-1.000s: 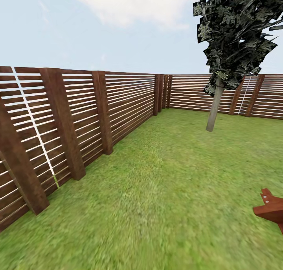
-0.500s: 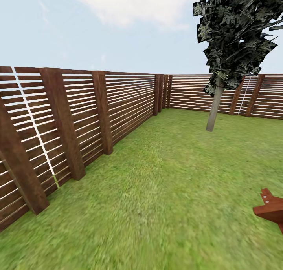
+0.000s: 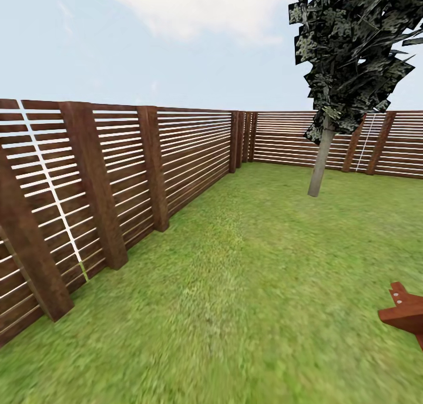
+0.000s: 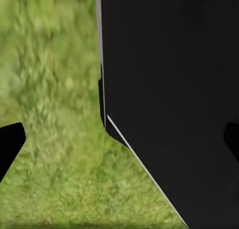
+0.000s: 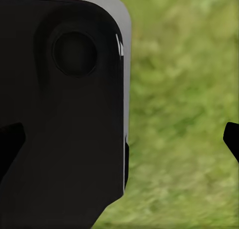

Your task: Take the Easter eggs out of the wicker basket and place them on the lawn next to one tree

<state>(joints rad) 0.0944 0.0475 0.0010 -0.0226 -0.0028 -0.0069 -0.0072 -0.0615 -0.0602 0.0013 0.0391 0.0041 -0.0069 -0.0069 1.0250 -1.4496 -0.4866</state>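
1. Facing a fenced corner of the garden: slatted wooden fence [image 3: 117,175] beside and behind the tree [image 3: 322,157], lawn [image 3: 252,275] spreading out from its trunk.
2. Not sighted near the tree: basket or eggs; likely a search pause.
3. Beside the robot's black body [image 4: 169,89], hanging over grass with nothing between the tips: left gripper [image 4: 119,139] and right gripper [image 5: 124,139], both spread wide, presumably stowed for driving.
4. Well short of the tree, at the frame's edge: a red-brown wooden piece [image 3: 405,315].
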